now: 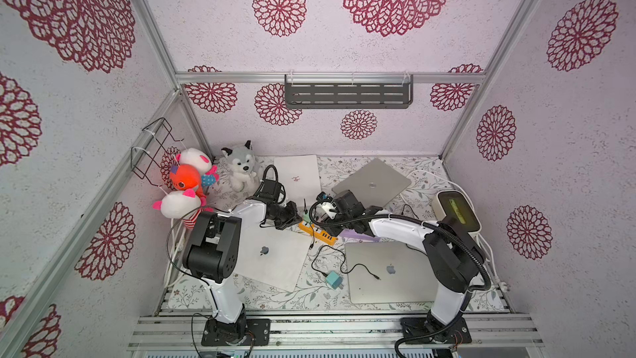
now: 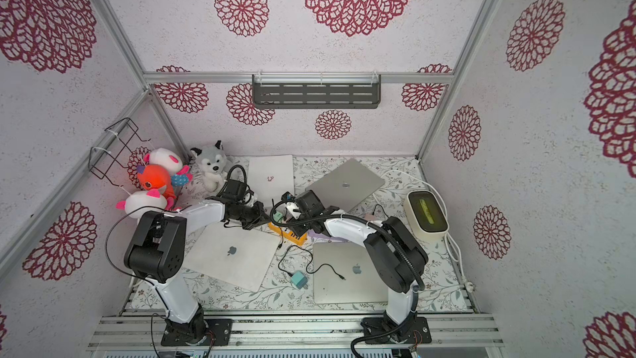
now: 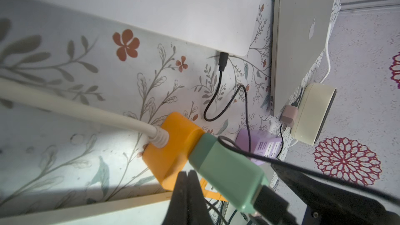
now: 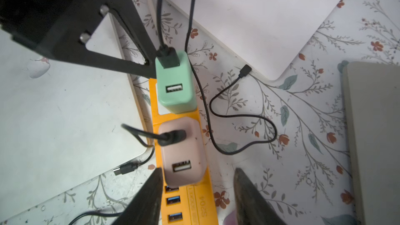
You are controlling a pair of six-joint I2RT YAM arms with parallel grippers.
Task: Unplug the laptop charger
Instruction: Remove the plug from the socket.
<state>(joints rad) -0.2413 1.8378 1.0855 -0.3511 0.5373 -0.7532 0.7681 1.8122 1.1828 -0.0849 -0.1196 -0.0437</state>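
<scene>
An orange power strip (image 4: 190,204) (image 1: 318,232) lies between the laptops. A mint green charger (image 4: 175,83) (image 3: 225,169) and a pink charger (image 4: 181,154) are plugged into it, each with a black cable. One black cable ends in a plug (image 3: 223,61) at the edge of the white laptop (image 4: 259,18). My left gripper (image 3: 188,176) is shut, with its tips on the strip beside the green charger. My right gripper (image 4: 198,182) hangs open over the strip. Its fingers (image 4: 151,191) stand either side of the pink charger's near end and do not clamp it.
Closed laptops ring the strip: white front left (image 1: 272,256), silver front right (image 1: 389,270), grey back right (image 1: 373,180). A loose teal charger (image 1: 334,278) lies in front. A purple socket block (image 3: 262,146), a cream device (image 1: 456,211) and plush toys (image 1: 241,167) are nearby.
</scene>
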